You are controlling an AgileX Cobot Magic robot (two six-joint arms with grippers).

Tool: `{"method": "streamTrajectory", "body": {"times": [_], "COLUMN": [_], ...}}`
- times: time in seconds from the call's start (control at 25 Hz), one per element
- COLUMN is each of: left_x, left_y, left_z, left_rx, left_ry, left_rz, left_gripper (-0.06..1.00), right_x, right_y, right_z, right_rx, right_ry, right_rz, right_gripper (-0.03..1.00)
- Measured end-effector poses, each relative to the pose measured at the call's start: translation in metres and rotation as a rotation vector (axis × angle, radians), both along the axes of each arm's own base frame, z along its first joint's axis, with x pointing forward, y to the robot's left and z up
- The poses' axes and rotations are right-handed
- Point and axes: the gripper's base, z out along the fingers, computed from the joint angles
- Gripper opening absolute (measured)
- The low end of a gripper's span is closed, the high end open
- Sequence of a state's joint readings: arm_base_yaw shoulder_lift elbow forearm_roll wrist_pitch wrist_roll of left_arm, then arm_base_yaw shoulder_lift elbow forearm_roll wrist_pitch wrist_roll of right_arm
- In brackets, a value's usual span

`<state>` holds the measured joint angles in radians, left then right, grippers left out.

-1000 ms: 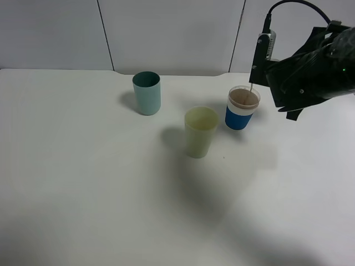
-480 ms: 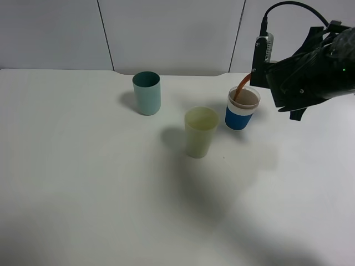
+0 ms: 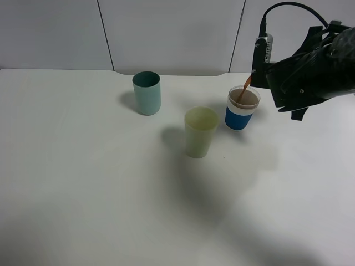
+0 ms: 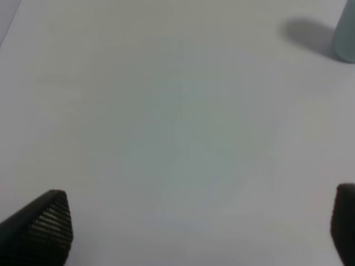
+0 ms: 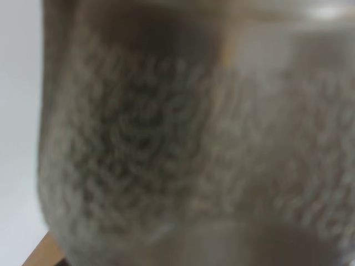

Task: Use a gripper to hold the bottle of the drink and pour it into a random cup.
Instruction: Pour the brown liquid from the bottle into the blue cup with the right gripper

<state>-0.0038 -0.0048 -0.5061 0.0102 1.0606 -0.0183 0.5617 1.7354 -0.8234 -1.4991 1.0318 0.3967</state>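
White bench (image 3: 83, 194): flat and matte, carrying three drinking vessels in its far half; pale wall panels (image 3: 166, 33) stand behind it.
Cup: short white cup (image 3: 242, 108) with a wide blue band round its lower half. It stands upright at the right end of the group, with brown drink showing inside its rim.
Stream: thin orange-brown stream (image 3: 244, 88) slanting down from the arm's end into the mouth of the cup.
Bottle: small translucent plastic bottle (image 5: 194, 138), held in the air above and just right of the cup. It fills the right wrist view as a blurred grey-brown wall; in the high view the arm hides nearly all of it.
Right gripper: black right gripper (image 3: 266, 75) with black cables, raised beside the cup's upper right. Its fingers are clamped on the bottle, though the pads themselves are out of sight.
Left gripper: left gripper (image 4: 191, 227) above bare bench, its dark ribbed fingers (image 4: 44, 224) standing wide apart.
Nearest neighbour: pale yellow-green tumbler (image 3: 200, 132), upright, near the cup's front left but apart from it.
Farther neighbour: plain teal tumbler (image 3: 146, 93), upright, well to the left of the cup; its edge shows in the left wrist view.
In the way: both tumblers stand on the cup's left, while the arm and stream come from its right.
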Motion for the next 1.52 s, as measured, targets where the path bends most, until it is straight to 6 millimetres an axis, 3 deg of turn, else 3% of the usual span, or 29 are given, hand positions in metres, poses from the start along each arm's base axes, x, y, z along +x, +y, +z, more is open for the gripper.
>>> {"method": "streamTrajectory", "body": {"times": [1.52], "left_x": [0.0], "left_y": [0.0], "left_z": [0.0], "left_rx": [0.0], "left_ry": [0.0], "left_rz": [0.0], "left_gripper": [0.93], "right_x": [-0.0024], "right_y": [-0.0052], "right_z": [0.0035], "right_rx": [-0.084], "right_ry": [0.017], "right_rz": [-0.033], "right_gripper": [0.36]}}
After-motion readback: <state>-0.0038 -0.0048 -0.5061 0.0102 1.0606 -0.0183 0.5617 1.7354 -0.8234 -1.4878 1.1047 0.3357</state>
